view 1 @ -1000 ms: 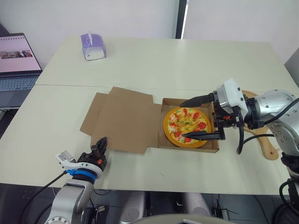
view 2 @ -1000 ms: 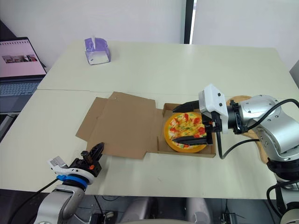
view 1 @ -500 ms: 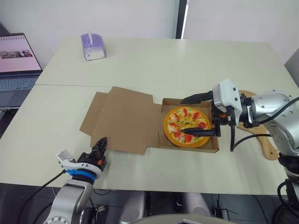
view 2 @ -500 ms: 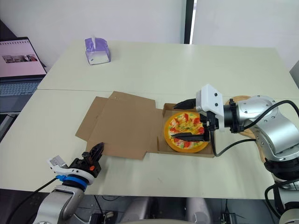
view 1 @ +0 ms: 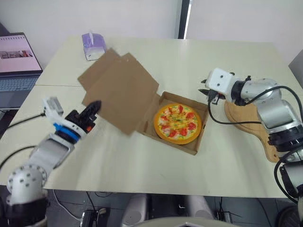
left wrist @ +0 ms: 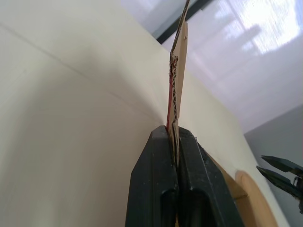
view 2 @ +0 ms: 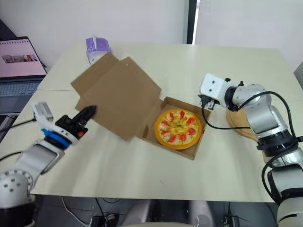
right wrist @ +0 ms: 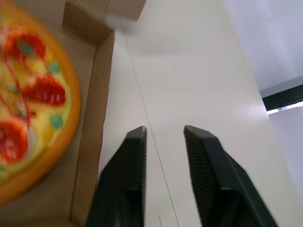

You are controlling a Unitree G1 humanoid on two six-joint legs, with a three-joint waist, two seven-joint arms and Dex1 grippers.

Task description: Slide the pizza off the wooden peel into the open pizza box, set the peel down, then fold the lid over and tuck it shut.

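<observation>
The left gripper (view 1: 91,109) pinches the lid (view 1: 118,87), held up at the left. The pizza (view 1: 177,124) sits in the box (view 1: 195,148), in the middle. The right gripper (right wrist: 163,133) is a little open and empty. The thin lid could slip out, or the pull could drag the box.

the head views are evenly bright, with soft diffuse light and no hard shadows. the raised lid (view 1: 118,87) looks a little smeared at its edges and throws only a pale shadow on the bench (view 1: 118,156). the laptop screen (view 1: 14,53) glows. in the left wrist view the window (left wrist: 255,42) is washed out to white, and the left claw (left wrist: 173,137), close to the lens, is dark and soft. in the right wrist view the pizza (right wrist: 28,104) is blurred, and a bright sheen lies on the bench beside it.
</observation>
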